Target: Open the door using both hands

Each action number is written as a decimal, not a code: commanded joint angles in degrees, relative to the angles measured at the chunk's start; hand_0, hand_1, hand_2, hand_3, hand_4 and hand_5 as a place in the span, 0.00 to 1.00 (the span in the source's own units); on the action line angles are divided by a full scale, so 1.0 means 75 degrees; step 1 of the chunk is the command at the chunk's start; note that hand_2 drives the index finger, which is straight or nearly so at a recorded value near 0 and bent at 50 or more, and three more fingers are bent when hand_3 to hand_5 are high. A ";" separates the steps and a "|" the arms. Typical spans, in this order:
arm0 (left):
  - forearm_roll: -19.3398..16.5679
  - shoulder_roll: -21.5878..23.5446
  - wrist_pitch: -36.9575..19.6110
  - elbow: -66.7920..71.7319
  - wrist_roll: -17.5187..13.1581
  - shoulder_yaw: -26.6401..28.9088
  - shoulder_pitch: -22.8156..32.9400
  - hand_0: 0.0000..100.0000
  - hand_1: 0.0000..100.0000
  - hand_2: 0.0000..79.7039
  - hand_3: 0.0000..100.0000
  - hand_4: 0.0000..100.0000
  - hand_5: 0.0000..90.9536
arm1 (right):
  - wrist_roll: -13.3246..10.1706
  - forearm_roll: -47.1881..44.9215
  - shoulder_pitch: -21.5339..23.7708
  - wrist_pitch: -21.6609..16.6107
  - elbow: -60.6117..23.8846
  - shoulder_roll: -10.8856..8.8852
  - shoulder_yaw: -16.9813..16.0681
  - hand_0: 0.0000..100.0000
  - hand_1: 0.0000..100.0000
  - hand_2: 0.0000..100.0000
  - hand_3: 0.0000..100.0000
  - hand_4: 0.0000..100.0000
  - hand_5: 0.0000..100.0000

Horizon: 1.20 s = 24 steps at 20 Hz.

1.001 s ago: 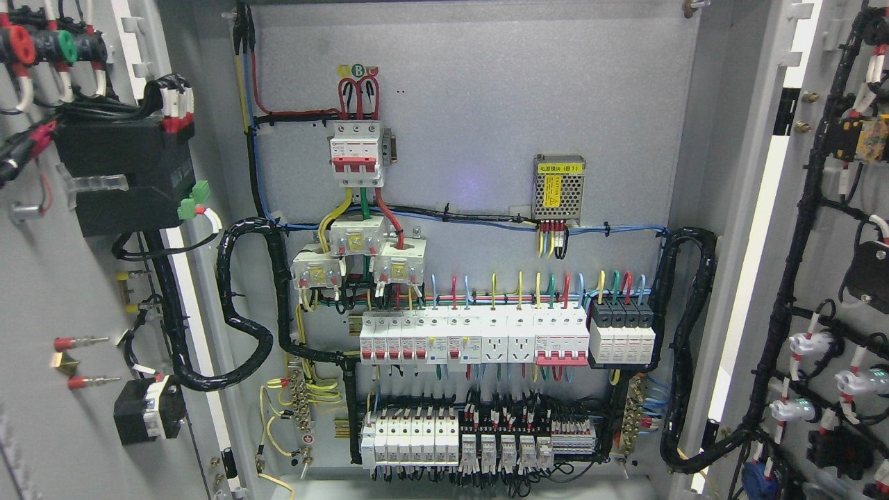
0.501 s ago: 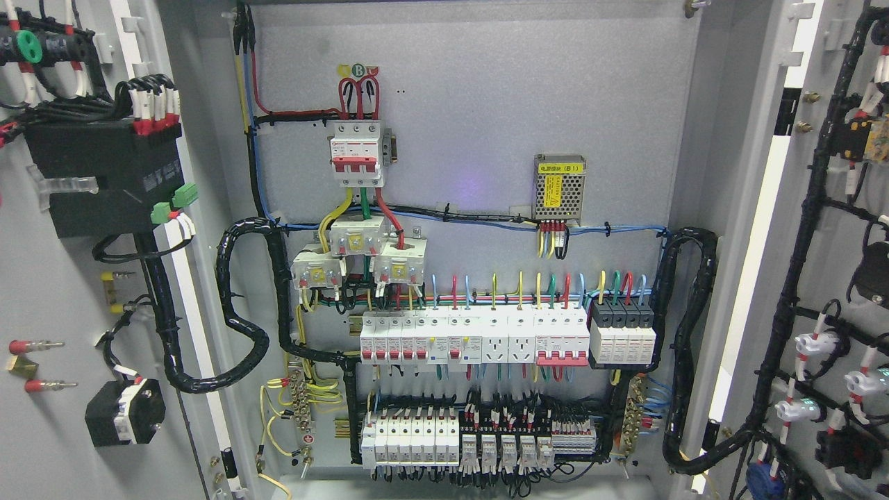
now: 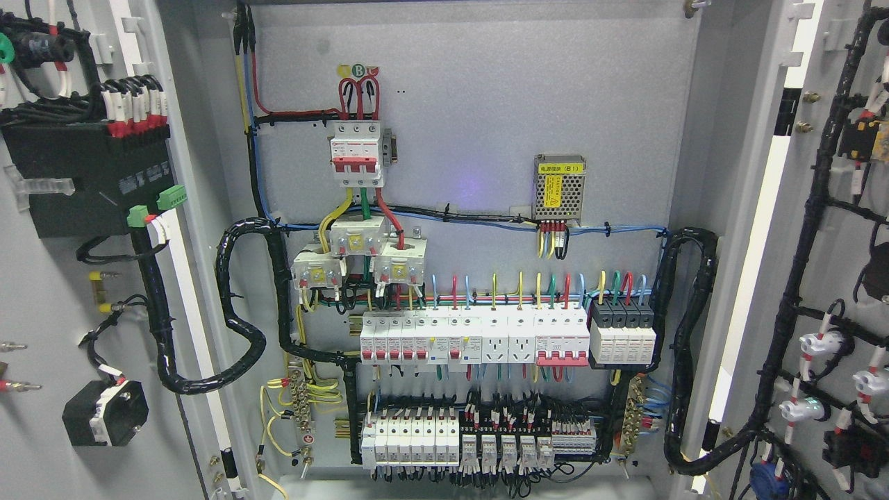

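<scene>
With both hands outside the view and finger state impossible to tell, left door (image 3: 42, 292) swung wide at left edge, right door (image 3: 826, 278) likewise at right, inner faces wired, cabinet backplate (image 3: 486, 104) exposed between.

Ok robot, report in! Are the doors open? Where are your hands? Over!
Hands: neither in view. Left door and right door both swung wide, inner wiring showing. Cabinet back panel fully exposed. Nothing blocking the opening.
</scene>
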 commanded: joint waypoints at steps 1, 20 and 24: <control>0.0136 0.0103 -0.4546 0.0368 -0.0017 0.0693 -0.0092 0.00 0.00 0.00 0.00 0.03 0.00 | -0.0004 -0.0211 0.0134 0.0005 0.0031 0.0027 -0.0436 0.23 0.00 0.00 0.00 0.00 0.00; 0.0628 0.0665 -0.3866 0.1832 -0.0017 0.1584 -0.1123 0.00 0.00 0.00 0.00 0.03 0.00 | -0.0016 -0.0597 0.0591 0.0017 0.0113 0.0051 -0.0764 0.23 0.00 0.00 0.00 0.00 0.00; 0.0792 0.0829 -0.3866 0.2161 -0.0017 0.1818 -0.1287 0.00 0.00 0.00 0.00 0.03 0.00 | -0.0005 -0.0644 0.0732 0.0017 0.0113 0.0074 -0.0881 0.23 0.00 0.00 0.00 0.00 0.00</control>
